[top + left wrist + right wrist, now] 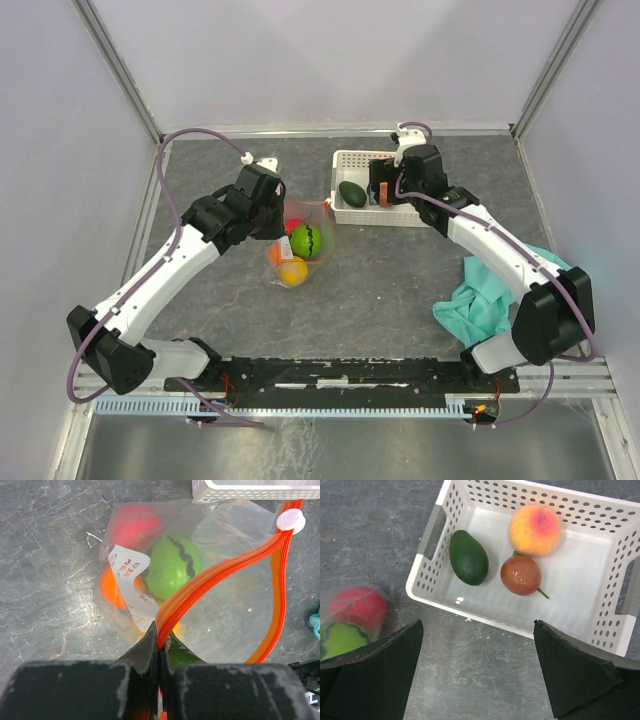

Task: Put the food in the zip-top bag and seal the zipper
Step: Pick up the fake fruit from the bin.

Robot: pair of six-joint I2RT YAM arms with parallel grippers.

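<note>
The clear zip-top bag (pixel 300 245) lies mid-table with its mouth open. It holds a green striped melon (pixel 172 567), a red apple (pixel 135 525) and an orange (pixel 292 270). My left gripper (pixel 160 635) is shut on the red zipper (pixel 220 575) at the near end of the mouth; a white slider (pixel 291 520) sits at the far end. My right gripper (pixel 478 625) is open and empty, high above the white basket (pixel 440 525). The basket holds a dark green avocado (pixel 468 557), a peach (pixel 535 530) and a brown fruit (pixel 521 574).
A teal cloth (pixel 480 300) lies crumpled at the right, under my right arm. The basket (pixel 352 160) stands at the back, just right of the bag. Grey walls enclose the table on three sides.
</note>
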